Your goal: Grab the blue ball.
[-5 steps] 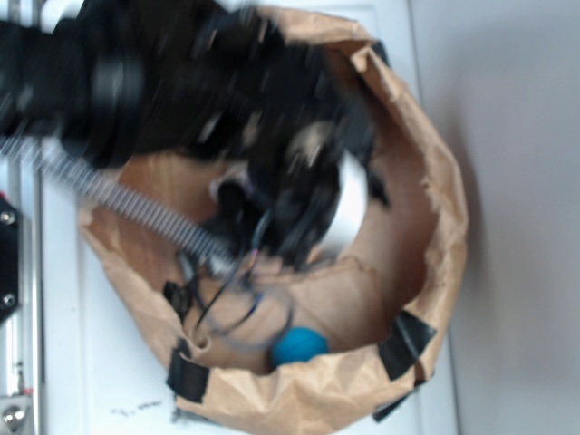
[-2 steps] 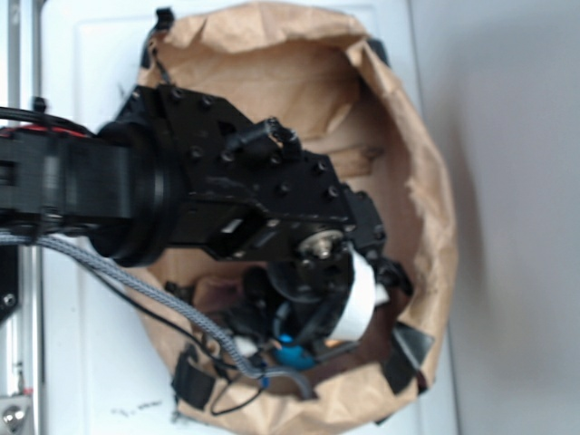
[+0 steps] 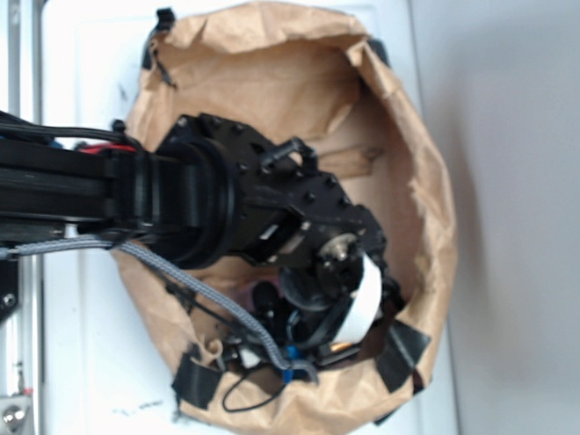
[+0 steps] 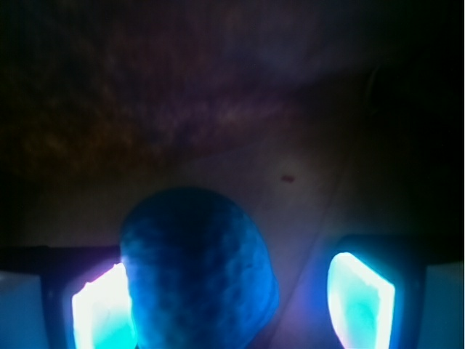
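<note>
I am down inside the brown paper bag (image 3: 426,208), my gripper (image 4: 232,305) lowered toward its floor at the lower middle of the outside frame. My fingers (image 4: 361,298) are spread — one glowing pad sits at the lower left of the wrist picture, the other at the lower right, with a clear gap on the right side. The blue ball (image 4: 200,273) lies between them, low and left of centre in that view, close against or touching the left pad; I cannot tell which. It rests on the dim bag floor.

By my reckoning the reach is done and the ball is bracketed, but the squeeze and the lift are yet to come. Nothing shows it pinched.

The two views split the work. The wrist view shows the ball and both pads up close, yet little of the bag beyond dark paper. The outside view shows the whole bag on the white table (image 3: 82,82), with black tape (image 3: 401,349) at its lower rim and a grey braided cable (image 3: 199,290) crossing toward the bottom — but my own arm (image 3: 227,204) covers the spot, so the ball is hidden there apart perhaps from a blue fleck I cannot identify.
</note>
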Tool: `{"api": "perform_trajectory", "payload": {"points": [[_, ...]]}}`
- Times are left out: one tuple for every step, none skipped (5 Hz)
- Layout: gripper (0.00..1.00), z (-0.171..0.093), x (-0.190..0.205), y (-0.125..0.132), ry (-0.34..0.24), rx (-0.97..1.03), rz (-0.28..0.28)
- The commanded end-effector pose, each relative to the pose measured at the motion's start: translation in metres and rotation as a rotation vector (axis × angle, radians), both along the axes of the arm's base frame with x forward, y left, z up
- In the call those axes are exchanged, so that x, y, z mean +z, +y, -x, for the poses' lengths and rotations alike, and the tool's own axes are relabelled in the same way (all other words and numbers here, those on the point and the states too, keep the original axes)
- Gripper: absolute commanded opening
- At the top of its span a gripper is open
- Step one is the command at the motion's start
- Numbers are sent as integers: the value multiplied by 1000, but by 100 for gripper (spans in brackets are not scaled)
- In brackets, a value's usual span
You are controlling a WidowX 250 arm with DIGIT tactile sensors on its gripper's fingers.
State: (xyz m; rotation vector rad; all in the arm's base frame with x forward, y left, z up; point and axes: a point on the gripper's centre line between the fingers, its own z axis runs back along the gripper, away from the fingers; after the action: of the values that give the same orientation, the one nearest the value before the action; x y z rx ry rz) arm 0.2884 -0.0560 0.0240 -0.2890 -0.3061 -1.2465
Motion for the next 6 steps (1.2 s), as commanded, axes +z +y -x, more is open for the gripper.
{"api": "perform_trajectory", "payload": {"points": [[0,-9,3,15,-20,-14,3],[0,-10,-3,17,-5,1,-15],[0,-10,1,23,7,6,8],[0,-7,20,34,6,33,46],[0,-9,63,56,-4,175,60],[0,-17,110,87,36,351,68]]}}
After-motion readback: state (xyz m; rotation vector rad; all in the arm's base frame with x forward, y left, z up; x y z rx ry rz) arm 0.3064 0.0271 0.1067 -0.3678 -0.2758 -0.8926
